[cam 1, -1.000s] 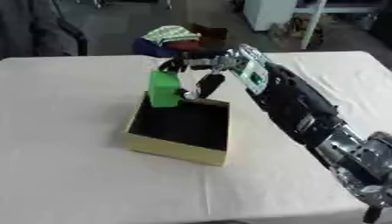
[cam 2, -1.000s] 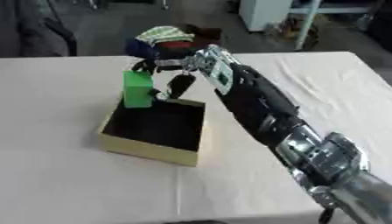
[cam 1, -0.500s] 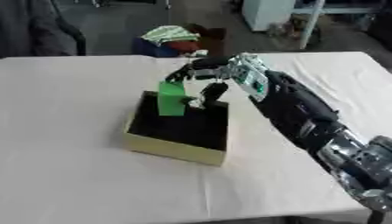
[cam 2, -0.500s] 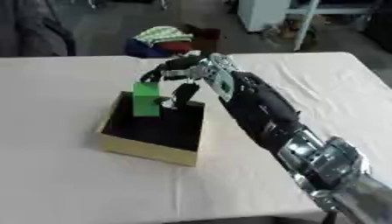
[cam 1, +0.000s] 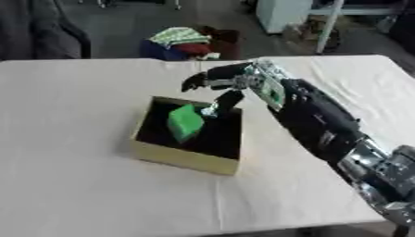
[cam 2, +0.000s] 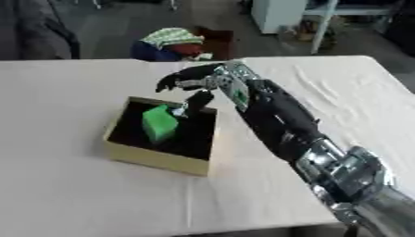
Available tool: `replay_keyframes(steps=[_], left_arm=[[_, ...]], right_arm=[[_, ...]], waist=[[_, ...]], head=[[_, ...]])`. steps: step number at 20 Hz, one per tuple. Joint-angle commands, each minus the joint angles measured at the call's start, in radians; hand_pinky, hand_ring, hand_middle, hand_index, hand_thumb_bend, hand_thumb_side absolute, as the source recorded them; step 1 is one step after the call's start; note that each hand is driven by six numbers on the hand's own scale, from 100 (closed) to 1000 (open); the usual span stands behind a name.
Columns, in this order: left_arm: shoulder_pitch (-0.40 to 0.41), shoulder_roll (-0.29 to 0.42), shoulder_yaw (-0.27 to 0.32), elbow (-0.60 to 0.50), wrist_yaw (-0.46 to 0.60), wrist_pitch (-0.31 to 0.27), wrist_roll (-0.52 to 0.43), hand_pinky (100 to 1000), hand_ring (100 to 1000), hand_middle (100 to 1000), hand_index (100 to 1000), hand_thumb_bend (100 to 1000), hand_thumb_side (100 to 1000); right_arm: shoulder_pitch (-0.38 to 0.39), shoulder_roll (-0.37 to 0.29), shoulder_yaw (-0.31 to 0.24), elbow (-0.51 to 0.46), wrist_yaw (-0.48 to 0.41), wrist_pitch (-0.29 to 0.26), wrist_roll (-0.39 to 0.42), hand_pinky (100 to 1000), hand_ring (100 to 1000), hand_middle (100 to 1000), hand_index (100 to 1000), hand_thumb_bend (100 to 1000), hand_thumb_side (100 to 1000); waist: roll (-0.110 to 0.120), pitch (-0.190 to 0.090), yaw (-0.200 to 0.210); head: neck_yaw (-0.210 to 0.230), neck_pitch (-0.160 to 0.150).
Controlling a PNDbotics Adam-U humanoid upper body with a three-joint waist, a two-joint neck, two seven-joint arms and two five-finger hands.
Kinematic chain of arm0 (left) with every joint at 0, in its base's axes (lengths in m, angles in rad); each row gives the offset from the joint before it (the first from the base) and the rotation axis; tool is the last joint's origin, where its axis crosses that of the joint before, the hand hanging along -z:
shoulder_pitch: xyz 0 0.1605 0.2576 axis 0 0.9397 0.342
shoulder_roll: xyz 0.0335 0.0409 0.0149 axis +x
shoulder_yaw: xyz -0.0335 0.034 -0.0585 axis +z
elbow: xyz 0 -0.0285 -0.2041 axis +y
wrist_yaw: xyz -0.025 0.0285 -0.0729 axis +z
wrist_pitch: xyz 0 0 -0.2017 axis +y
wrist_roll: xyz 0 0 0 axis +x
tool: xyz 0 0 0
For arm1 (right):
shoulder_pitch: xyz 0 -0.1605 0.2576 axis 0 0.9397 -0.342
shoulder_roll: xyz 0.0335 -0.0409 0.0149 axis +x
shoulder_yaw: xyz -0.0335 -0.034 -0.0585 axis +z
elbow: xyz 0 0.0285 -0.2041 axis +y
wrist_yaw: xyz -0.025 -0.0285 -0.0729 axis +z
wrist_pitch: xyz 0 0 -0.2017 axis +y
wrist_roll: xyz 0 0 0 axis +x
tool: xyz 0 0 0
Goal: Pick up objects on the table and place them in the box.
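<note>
Right hand point(cam 1: 223, 88) is hovering over the far right corner of the box point(cam 1: 180, 156), arm reaching in from the lower right. Fingers are spread and relaxed, gripping nothing; the thumb is pointing down toward the box interior, its tip just beside the green block point(cam 1: 185, 122). Block is sitting inside the box, tilted, leaning toward the box's left half, free of the hand. Box is tan outside, dark inside, resting on the white table point(cam 1: 73, 185). Beyond the box, past the table's far edge, a pile of fabric point(cam 1: 185, 40) is lying on the floor, green-striped on top, red and blue below.

Right eye view: same hand point(cam 2: 198, 84) is showing above the box's point(cam 2: 154, 159) far rim, fingers fanned out toward the left, released. Thumb is dipping past the rim next to the green block point(cam 2: 159, 122); cannot tell whether it is touching the block. Block is lying inside the box against the dark floor, nearer the box's far left side. White table point(cam 2: 65, 185) is surrounding the box on all sides. Fabric pile point(cam 2: 170, 39) is sitting beyond the box, off the table.

Left hand is not showing in either view.
</note>
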Motion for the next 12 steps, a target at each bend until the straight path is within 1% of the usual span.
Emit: replay_keyframes(steps=[1,2,3,4,5,6,8,9,10,12], left_arm=[[-0.007,0.011,0.008,-0.012,0.0,0.0,0.0,672,538,501,659,100,485],[-0.007,0.01,0.009,-0.012,0.0,0.0,0.001,671,538,501,659,100,485],[-0.006,0.01,0.009,-0.012,0.0,0.0,0.001,671,538,501,659,100,485],[-0.005,0.01,0.009,-0.012,-0.001,0.0,0.001,672,538,501,659,100,486],[-0.004,0.009,0.01,-0.012,-0.001,0.0,0.002,672,538,501,659,100,485],[-0.003,0.009,0.011,-0.012,-0.002,0.0,0.002,672,539,501,659,100,485],[-0.001,0.009,0.011,-0.012,-0.002,0.001,0.003,672,539,501,659,100,485],[-0.002,0.008,0.011,-0.012,-0.002,0.001,0.003,672,539,501,659,100,486],[-0.002,0.007,0.011,-0.012,-0.002,0.0,0.003,672,539,501,659,100,486],[-0.001,0.005,0.011,-0.012,-0.002,0.0,0.003,672,539,501,659,100,486]], right_arm=[[-0.027,-0.059,-0.044,-0.028,-0.024,-0.268,0.219,867,914,970,1000,100,618],[-0.028,-0.073,-0.063,-0.036,-0.048,-0.268,0.2,865,903,961,1000,100,566],[-0.028,-0.09,-0.088,-0.047,-0.081,-0.268,0.178,865,900,958,1000,100,540],[-0.026,-0.107,-0.11,-0.063,-0.112,-0.268,0.16,865,894,952,1000,100,478],[-0.023,-0.125,-0.132,-0.083,-0.144,-0.268,0.143,865,892,949,1000,100,454],[-0.02,-0.14,-0.149,-0.102,-0.171,-0.268,0.13,865,889,946,1000,100,403],[-0.014,-0.165,-0.18,-0.138,-0.209,-0.268,0.11,865,889,945,1000,100,376],[-0.01,-0.177,-0.197,-0.155,-0.224,-0.265,0.1,863,885,939,1000,100,328],[-0.005,-0.187,-0.213,-0.171,-0.236,-0.259,0.091,863,881,935,1000,100,300],[0.006,-0.201,-0.236,-0.2,-0.258,-0.244,0.078,862,876,930,1000,100,273]], waist=[[0.004,-0.011,-0.004],[0.005,-0.011,-0.006],[0.005,-0.01,-0.007],[0.005,-0.01,-0.008],[0.006,-0.009,-0.009],[0.006,-0.008,-0.01],[0.007,-0.008,-0.012],[0.007,-0.007,-0.012],[0.007,-0.007,-0.012],[0.008,-0.006,-0.011]], head=[[0.003,0.005],[0.005,0.005],[0.006,0.005],[0.008,0.005],[0.01,0.005],[0.012,0.005],[0.014,0.005],[0.015,0.005],[0.015,0.005],[0.017,0.005]])
